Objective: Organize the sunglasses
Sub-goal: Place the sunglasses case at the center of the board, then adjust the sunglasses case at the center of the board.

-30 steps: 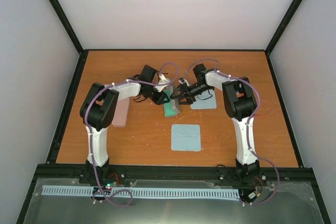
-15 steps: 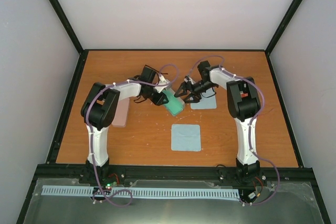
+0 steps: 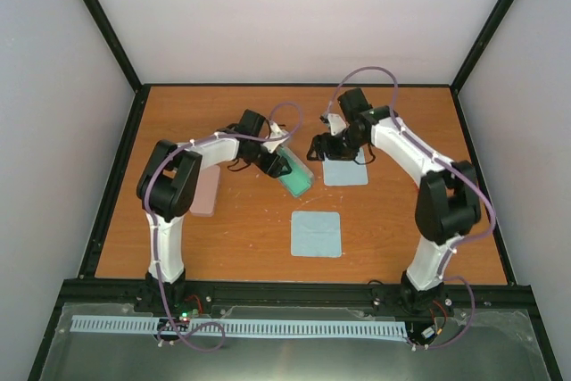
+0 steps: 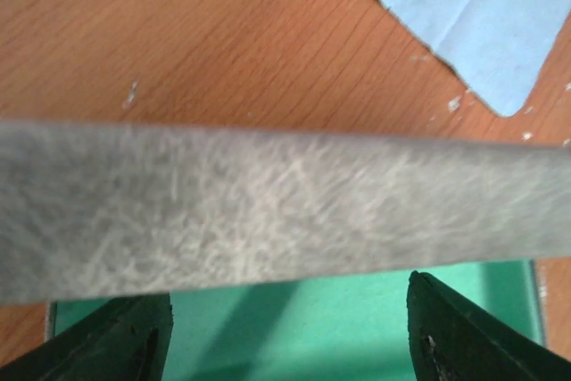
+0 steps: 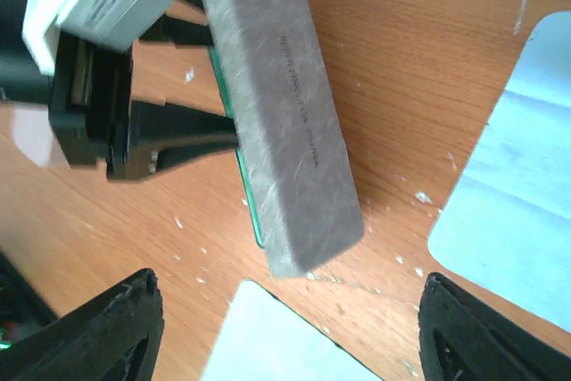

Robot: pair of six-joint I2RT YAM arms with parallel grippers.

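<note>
A grey oblong case with a green lining lies mid-table. In the right wrist view its grey lid stands raised along the green edge. My left gripper is at the case's left end. Its jaws stand open astride the green lining, with the lid crossing just ahead of the fingertips. My right gripper hovers open to the right of the case, holding nothing. A thin dark outline by my left forearm may be the sunglasses; I cannot tell.
A pink case lies at the left under my left arm. One light-blue cloth lies beneath my right gripper and another lies nearer the front. A black rail runs around the table edges.
My right gripper has drawn back to the right and away from the case, with its arm swung outward. My left jaws have widened. The case has tipped from nearly upright to slanted.
</note>
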